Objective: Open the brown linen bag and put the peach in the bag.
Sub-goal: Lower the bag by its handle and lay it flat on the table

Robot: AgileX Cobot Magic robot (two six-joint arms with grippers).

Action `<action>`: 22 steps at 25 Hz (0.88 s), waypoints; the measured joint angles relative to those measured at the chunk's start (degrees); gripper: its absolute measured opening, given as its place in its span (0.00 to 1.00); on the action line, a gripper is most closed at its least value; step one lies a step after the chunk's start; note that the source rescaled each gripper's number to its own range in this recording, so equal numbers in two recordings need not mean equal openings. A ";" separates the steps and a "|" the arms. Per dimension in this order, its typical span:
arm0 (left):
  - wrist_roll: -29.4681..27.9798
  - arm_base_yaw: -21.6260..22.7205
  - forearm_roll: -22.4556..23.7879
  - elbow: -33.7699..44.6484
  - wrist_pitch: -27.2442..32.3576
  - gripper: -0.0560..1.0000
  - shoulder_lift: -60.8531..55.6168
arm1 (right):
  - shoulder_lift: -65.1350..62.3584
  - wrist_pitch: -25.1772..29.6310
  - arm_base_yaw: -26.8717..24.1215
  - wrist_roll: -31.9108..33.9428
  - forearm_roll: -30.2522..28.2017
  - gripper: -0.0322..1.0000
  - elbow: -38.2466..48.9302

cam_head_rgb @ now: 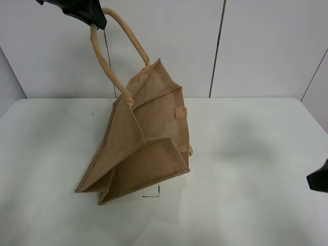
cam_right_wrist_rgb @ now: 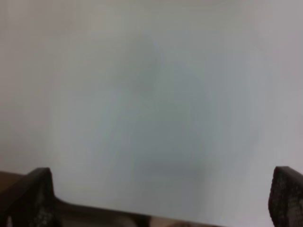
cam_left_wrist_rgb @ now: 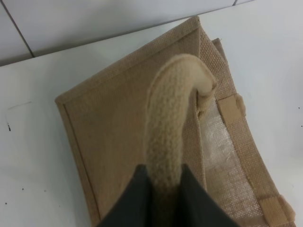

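The brown linen bag (cam_head_rgb: 138, 154) hangs tilted, its lower corner resting on the white table (cam_head_rgb: 246, 154). My left gripper (cam_head_rgb: 95, 18) is shut on one beige loop handle (cam_head_rgb: 110, 66) and holds it high above the table. In the left wrist view the handle (cam_left_wrist_rgb: 170, 109) runs out from between the dark fingers (cam_left_wrist_rgb: 128, 203), over the bag's side (cam_left_wrist_rgb: 113, 123). My right gripper (cam_head_rgb: 319, 179) is well above the table's right edge, far from the bag. In the right wrist view it (cam_right_wrist_rgb: 158, 198) is open and empty over bare table. The peach is not in view.
A white panelled wall (cam_head_rgb: 256, 46) stands right behind the table. A small black mark (cam_head_rgb: 154, 193) lies on the table by the bag's bottom corner. The bag's second handle strap (cam_head_rgb: 180, 113) lies against its right side.
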 joint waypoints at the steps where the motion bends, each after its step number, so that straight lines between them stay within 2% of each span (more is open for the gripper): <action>1: 0.00 0.00 0.00 0.00 0.00 0.05 0.00 | -4.01 -0.95 0.00 -0.13 -0.11 1.00 2.38; 5: 0.00 0.00 0.00 0.00 0.00 0.05 0.00 | -17.22 -4.19 0.00 -0.29 -0.29 1.00 8.76; 10: 0.00 0.00 0.00 0.00 0.00 0.05 0.00 | -27.35 -5.12 0.00 -0.35 -0.91 1.00 9.23; 22: 0.00 0.00 0.00 0.00 0.00 0.05 0.00 | -28.98 -5.12 -1.74 -0.35 -0.91 1.00 9.23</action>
